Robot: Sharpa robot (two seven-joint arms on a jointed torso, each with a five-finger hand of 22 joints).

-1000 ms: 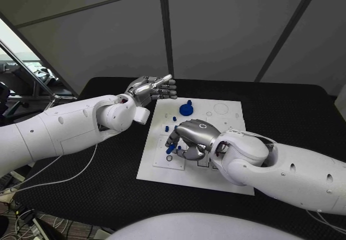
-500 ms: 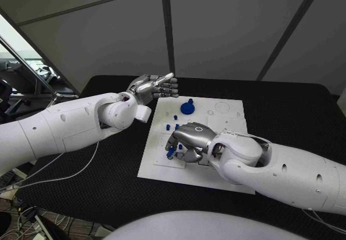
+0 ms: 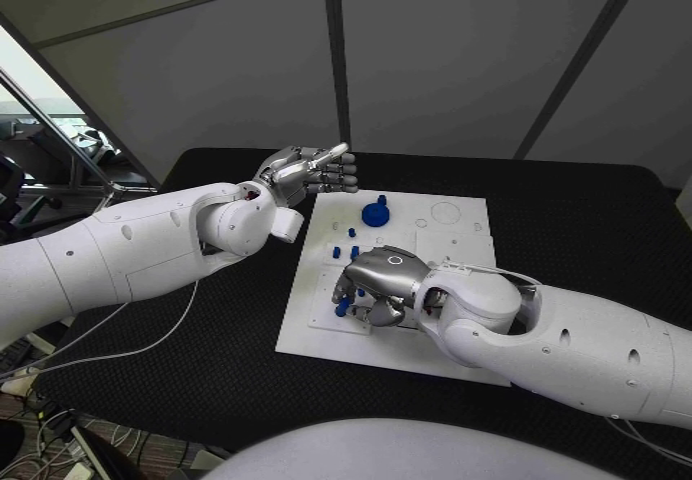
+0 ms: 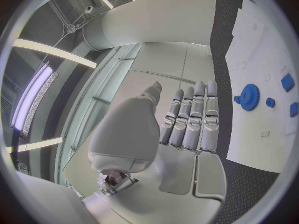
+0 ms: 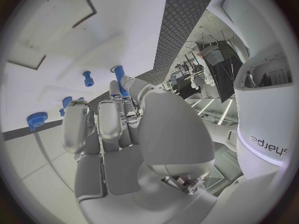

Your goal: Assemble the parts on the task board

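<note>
Your right hand (image 3: 378, 282) sits low over the near-left part of the task board (image 3: 459, 240), its fingers curled down and pinching a small blue peg (image 3: 342, 305) at their tips; in the right wrist view that peg (image 5: 118, 77) stands out past the fingertips, with another blue peg (image 5: 87, 78) just beyond on the white plate; your left hand (image 3: 306, 171) is raised beside the board's far-left corner, holding nothing, fingers straight and side by side, thumb apart; a blue gear (image 3: 375, 213) rests on the far part of the board, and small blue pieces (image 3: 351, 248) lie between it and your right hand
</note>
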